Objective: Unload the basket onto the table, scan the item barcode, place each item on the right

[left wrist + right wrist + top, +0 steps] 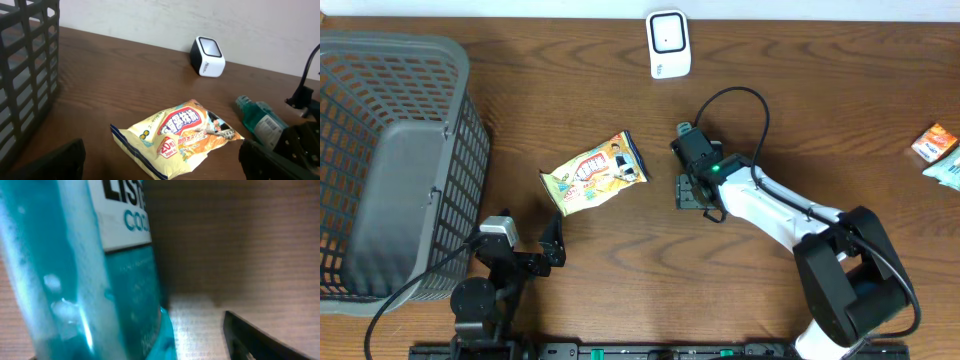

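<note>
Straddling mouthwash bottle (125,290) with right gripper (691,191), cannot tell if clamped; risks squirting slick bottle out sideways from gripper if pinched off-centre

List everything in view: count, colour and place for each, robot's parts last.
basket: 1, grey, left edge of table
scanner: 1, white, top centre
snack bag: 1, yellow, mid-table
mouthwash bottle: 1, teal, between the right arm's jaws
small packets: 2, orange and pale teal, right edge
table: 1, brown wood
left arm: 1, black, bottom left, jaws open
right arm: 1, white and black, right of centre, jaws open around the bottle
</note>
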Controlling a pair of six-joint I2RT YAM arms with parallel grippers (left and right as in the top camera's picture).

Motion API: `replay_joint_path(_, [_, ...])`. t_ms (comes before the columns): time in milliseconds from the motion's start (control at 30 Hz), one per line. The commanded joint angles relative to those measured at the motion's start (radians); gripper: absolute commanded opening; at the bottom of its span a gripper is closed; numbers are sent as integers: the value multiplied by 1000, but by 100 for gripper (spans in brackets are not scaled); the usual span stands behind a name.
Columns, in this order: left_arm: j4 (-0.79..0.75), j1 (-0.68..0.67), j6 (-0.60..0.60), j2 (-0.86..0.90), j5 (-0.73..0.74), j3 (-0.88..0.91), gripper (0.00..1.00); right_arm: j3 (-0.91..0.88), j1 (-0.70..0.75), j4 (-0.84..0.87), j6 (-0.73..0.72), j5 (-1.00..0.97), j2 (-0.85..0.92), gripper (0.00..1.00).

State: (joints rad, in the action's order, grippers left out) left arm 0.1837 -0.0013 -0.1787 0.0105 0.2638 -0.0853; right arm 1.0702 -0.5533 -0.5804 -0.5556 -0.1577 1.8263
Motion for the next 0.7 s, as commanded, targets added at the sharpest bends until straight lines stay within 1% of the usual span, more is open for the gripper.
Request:
replay_joint_path(0, [18,-3,10,-6,12,21,98,-3,12,21,22,-19,17,58])
replay_joint_path(67, [18,-3,10,-6,12,21,98,-3,11,32,23,-16,17,49])
replay_joint_path(133, [18,-3,10,-6,12,21,98,-3,11,39,26,-16,17,43])
replay_joint_path(233, [18,-3,10,-6,12,21,98,-3,11,40,38,-16,17,29])
replay_joint_path(300, [18,-3,10,-6,12,21,98,-3,12,40,39,-16,17,23])
replay_joint_path(400, [18,-3,10,-6,12,21,98,-3,13,43,42,-16,16,17])
replay_joint_path(467, [18,-3,10,-6,12,21,98,-3,13,41,42,-10,13,12])
replay_joint_path(533, [18,-3,10,-6,12,21,98,-3,16,39,58,22,3,10])
replay_joint_path(667, [18,-3,10,-6,12,21,97,-2,19,39,71,57,-37,10])
